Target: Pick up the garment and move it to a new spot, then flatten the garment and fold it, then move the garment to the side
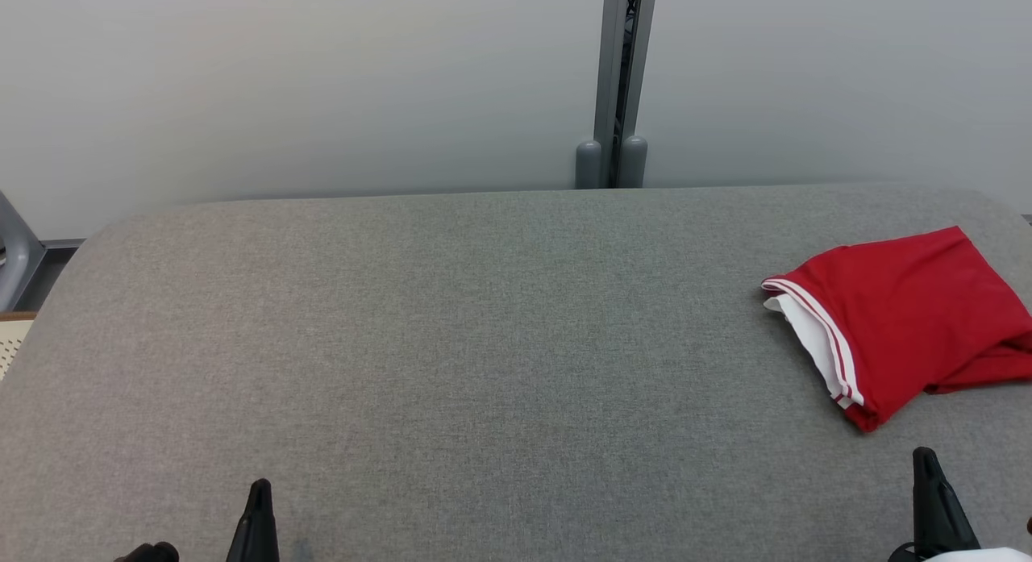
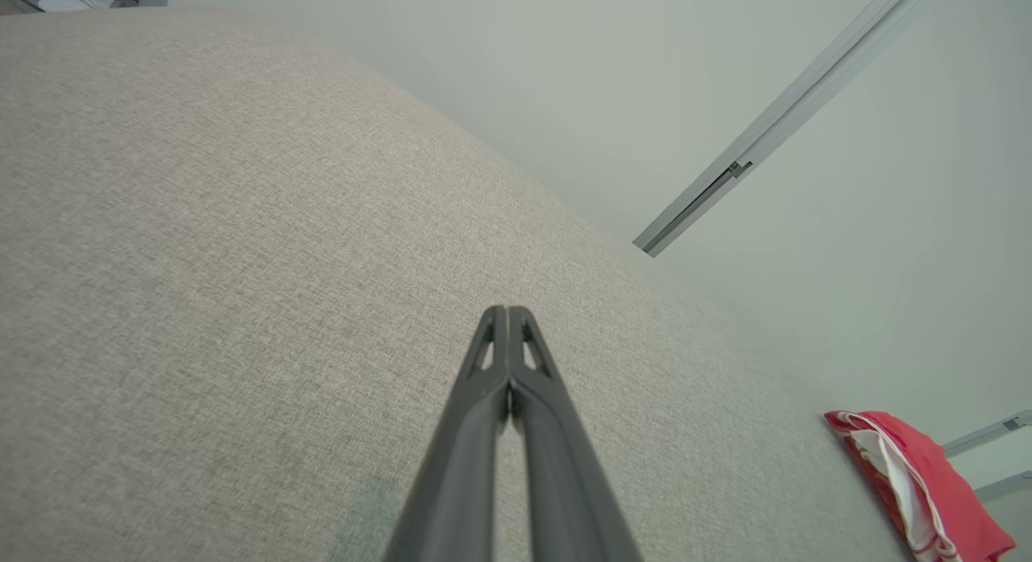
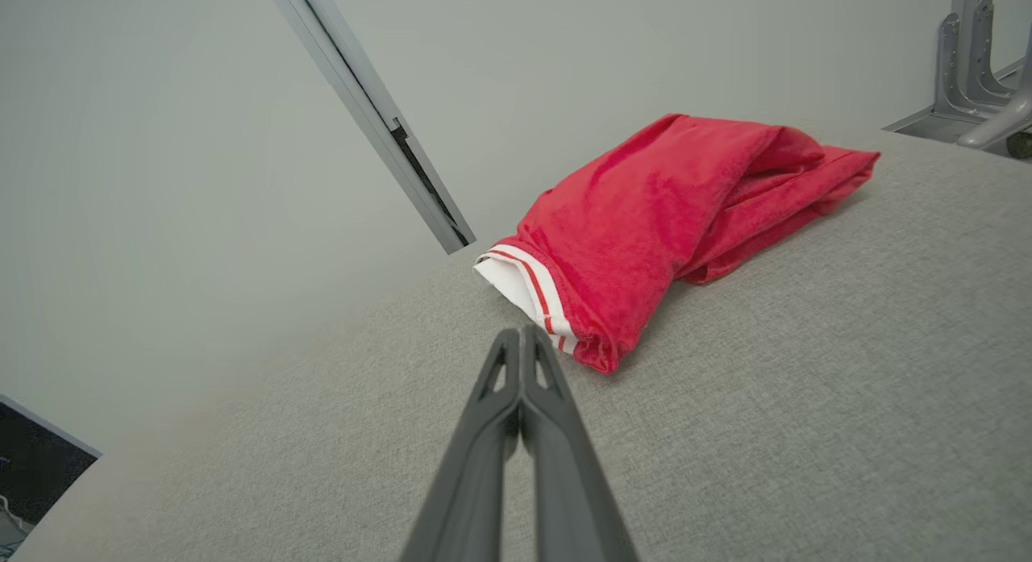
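The garment (image 1: 911,320) lies folded in a red bundle at the right edge of the grey table, its red-striped white trim and white sleeve facing left; no lettering shows. It also appears in the right wrist view as the garment (image 3: 661,223) and small at the lower right of the left wrist view. My right gripper (image 1: 925,457) is shut and empty, a short way in front of the bundle. Its tips (image 3: 520,336) are up in the air, short of the trim. My left gripper (image 1: 260,488) is shut and empty at the near left, fingers (image 2: 508,314) pressed together over bare cloth.
The grey fabric table (image 1: 484,344) spans the view, with rounded far corners. A pale wall with a grey vertical post (image 1: 621,86) stands behind it. A grey frame part (image 1: 16,256) shows at the far left edge.
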Robot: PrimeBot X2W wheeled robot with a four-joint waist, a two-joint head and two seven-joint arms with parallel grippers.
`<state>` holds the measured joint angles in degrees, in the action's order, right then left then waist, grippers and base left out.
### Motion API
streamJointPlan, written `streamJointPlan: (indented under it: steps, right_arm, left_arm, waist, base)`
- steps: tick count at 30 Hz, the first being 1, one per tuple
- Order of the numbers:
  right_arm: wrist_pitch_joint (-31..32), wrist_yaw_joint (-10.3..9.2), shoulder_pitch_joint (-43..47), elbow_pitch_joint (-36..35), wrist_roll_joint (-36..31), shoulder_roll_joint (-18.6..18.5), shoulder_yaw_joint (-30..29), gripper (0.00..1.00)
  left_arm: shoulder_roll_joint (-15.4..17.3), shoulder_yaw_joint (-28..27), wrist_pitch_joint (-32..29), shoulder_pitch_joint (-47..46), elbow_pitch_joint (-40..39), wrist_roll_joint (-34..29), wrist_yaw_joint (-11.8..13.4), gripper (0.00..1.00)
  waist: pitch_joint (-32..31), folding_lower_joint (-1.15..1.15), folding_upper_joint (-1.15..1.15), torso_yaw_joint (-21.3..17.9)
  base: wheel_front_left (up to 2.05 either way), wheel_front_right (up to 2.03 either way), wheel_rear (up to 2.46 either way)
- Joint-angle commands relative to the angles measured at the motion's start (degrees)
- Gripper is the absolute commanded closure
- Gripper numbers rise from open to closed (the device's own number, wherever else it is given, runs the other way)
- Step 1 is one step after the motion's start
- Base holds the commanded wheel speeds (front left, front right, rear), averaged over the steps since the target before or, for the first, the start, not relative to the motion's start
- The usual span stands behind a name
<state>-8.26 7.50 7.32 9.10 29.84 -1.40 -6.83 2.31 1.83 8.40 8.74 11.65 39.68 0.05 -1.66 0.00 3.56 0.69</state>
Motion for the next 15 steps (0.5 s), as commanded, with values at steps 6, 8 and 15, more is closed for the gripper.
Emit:
streamJointPlan:
  steps: [6,8,15]
  right_arm:
    - [1.5,0.0,-2.8,0.3,6.5,-0.7,-0.1,1.0]
    - [1.9,0.0,-3.3,0.6,8.3,-0.8,-0.1,1.0]
    - [3.3,0.0,-4.9,1.4,14.2,-0.9,-0.1,1.0]
  left_arm:
    - [0.3,-1.2,-1.4,-3.1,-1.0,5.5,-0.4,1.0]
    - [0.3,-1.4,-1.9,-3.6,-1.0,6.9,-0.5,1.0]
    - [0.3,-2.2,-3.3,-5.1,-1.0,11.9,-0.6,1.0]
  waist:
    - [0.3,0.0,0.01,0.0]
    - [0.4,0.0,0.01,-0.1]
    - [0.7,0.0,0.01,-0.1]
  base:
    - [0.0,0.0,0.0]
    - [0.0,0.0,0.0]
    - [0.0,0.0,0.0]
